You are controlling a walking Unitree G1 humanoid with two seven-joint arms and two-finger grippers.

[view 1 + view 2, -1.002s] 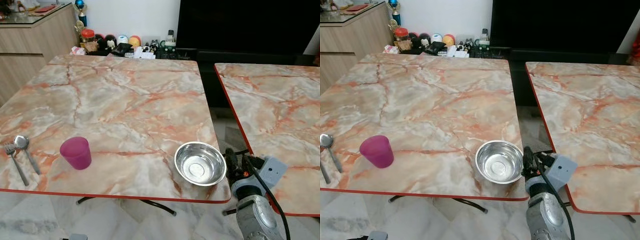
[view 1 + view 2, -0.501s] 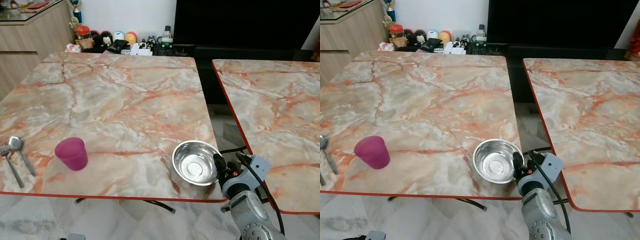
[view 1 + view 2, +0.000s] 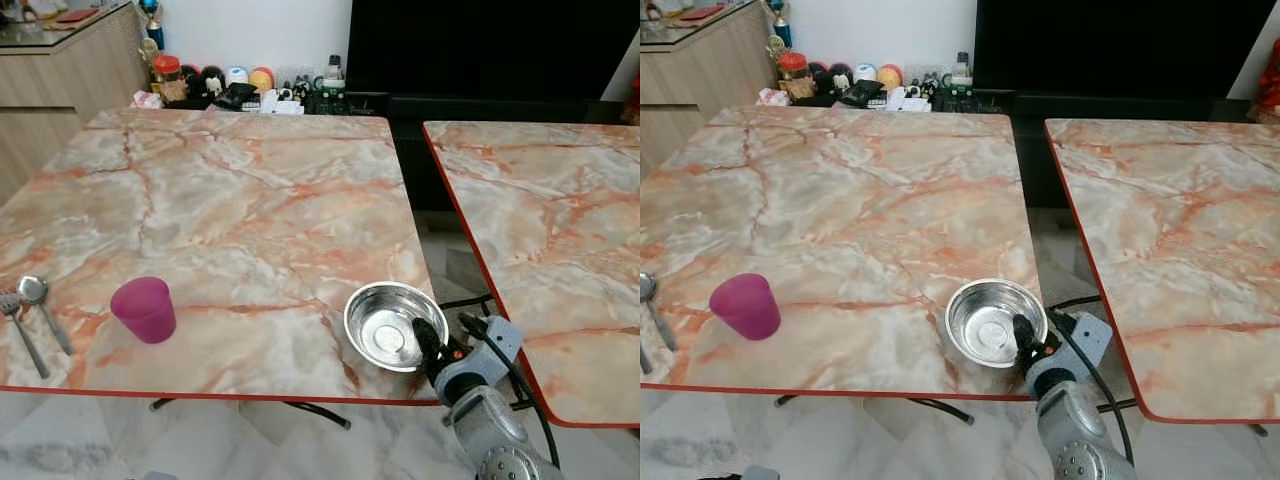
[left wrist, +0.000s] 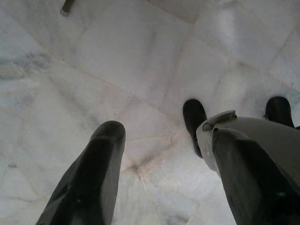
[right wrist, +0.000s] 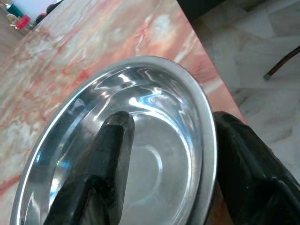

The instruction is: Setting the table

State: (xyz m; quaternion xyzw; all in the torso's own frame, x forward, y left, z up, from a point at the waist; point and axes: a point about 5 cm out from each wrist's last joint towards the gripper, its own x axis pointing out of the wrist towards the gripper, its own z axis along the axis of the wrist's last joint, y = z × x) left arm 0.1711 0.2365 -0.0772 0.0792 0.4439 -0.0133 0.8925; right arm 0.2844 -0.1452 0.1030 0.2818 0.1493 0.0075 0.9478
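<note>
Item: steel bowl (image 3: 392, 325), shallow, polished, empty. Location: near right corner of the marble-patterned worktop (image 3: 240, 200), close to the red front edge.

Handling, as judged: light, rigid, not fragile, but slick; the thin rolled rim is the natural place to take hold, one finger inside the wall and one outside. A pinch too shallow on the mirror surface may let it slip or tip; being so near the edge, a nudge could push it off.

Right gripper (image 5: 164, 154): at the bowl's near right rim. Jaws parted wide and straddling the rim, one finger (image 5: 101, 164) inside the basin, the other (image 5: 248, 164) outside the wall over the worktop's edge. Not yet clamped; whether the inner finger touches the steel is hard to tell through the reflections.

Left gripper (image 4: 159, 173): hangs idle, pointing at the pale tiled floor (image 4: 117, 61), jaws spread, holding nothing.

Other setting pieces: pink cup (image 3: 145, 309), upright, left of the bowl and well apart from it; spoon (image 3: 44, 307) and fork (image 3: 24, 330) lying side by side at the far left front.

Also present: second matching worktop (image 3: 540, 220) to the right, across a gap.
</note>
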